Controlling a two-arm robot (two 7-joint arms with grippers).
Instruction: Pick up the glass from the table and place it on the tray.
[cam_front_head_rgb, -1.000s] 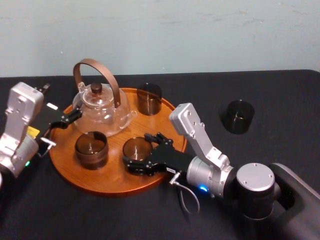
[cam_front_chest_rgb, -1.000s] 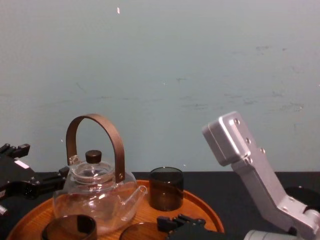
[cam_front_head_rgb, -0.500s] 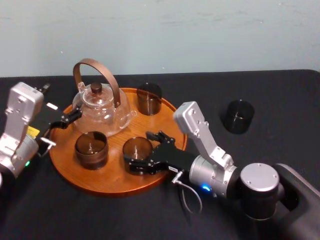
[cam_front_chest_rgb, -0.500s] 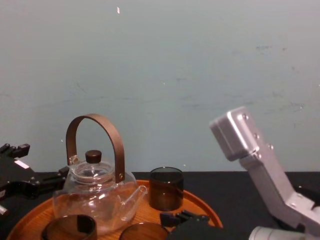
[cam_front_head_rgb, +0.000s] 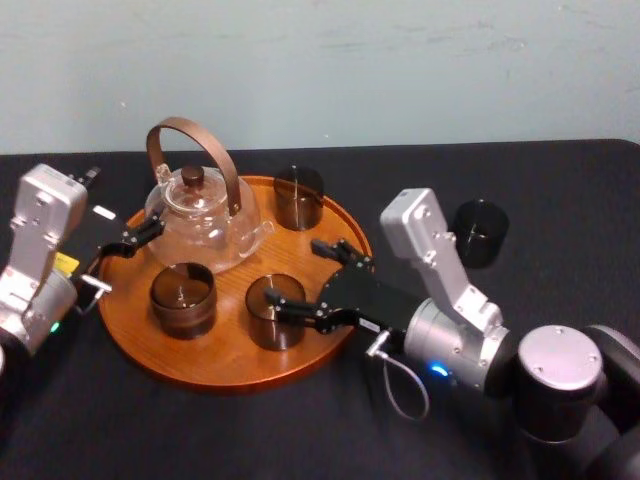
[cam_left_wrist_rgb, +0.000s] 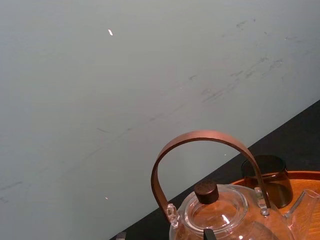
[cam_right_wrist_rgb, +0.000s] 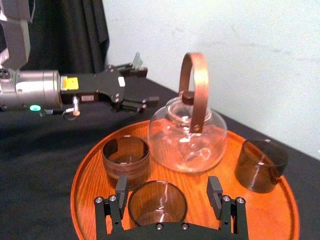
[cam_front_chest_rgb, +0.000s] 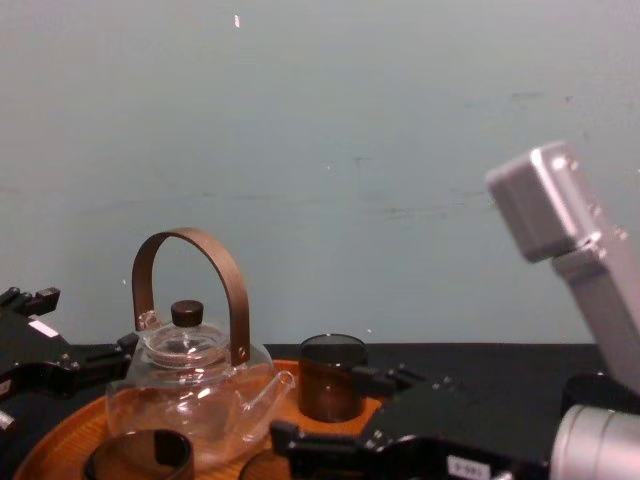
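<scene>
Glass (cam_front_head_rgb: 275, 310) sits on tray (cam_front_head_rgb: 215, 355); right gripper (cam_front_head_rgb: 293, 272) is spread wide, lifted clear of it, holding nothing. Left gripper (cam_right_wrist_rgb: 148, 84) idles beside tray, spread too. Another glass still stands on the table.

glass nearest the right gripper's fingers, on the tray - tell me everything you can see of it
The glass is a short, straight-walled tumbler of smoky brown see-through glass, open-topped, empty and upright. It stands on the tray toward its front rim, beside a similar glass. The right gripper is open and has risen clear of it.

Lab setup, black-draped table (cam_front_head_rgb: 560, 180), bare wall (cam_front_head_rgb: 400, 60)
</scene>
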